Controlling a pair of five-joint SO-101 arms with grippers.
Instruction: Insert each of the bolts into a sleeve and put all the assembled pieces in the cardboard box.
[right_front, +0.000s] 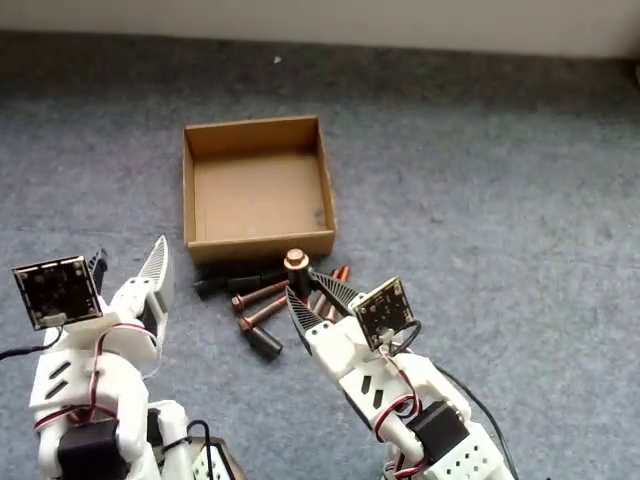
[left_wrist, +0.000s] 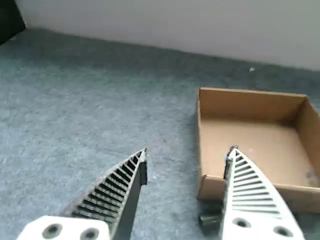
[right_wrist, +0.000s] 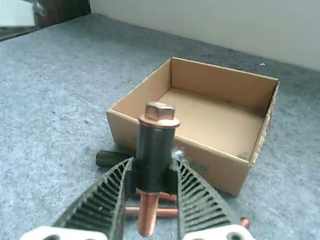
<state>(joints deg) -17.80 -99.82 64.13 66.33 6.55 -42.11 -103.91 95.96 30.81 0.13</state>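
right pincer (right_wrist: 151, 164) grips one sleeved bolt (right_wrist: 159, 115) upright; left pincer (left_wrist: 188, 150) gapes wide, holding nothing. i judge nothing boxed yet: cardboard box (right_wrist: 200, 155) empty, loose bolts (right_front: 262, 293) and sleeves (right_front: 232, 283) waiting.

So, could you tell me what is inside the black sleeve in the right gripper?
A copper bolt: its head sits above the sleeve and its threaded end pokes out below. The sleeve covers its middle.

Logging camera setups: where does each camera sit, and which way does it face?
High view: fixed overhead, looking down on cardboard box, loose bolts, sleeves; left hand and right hand show.
Left wrist view: on left wrist, facing the box past open left hand.
Right wrist view: on right wrist, facing the box past right hand gripping a sleeved bolt.
All share the box.
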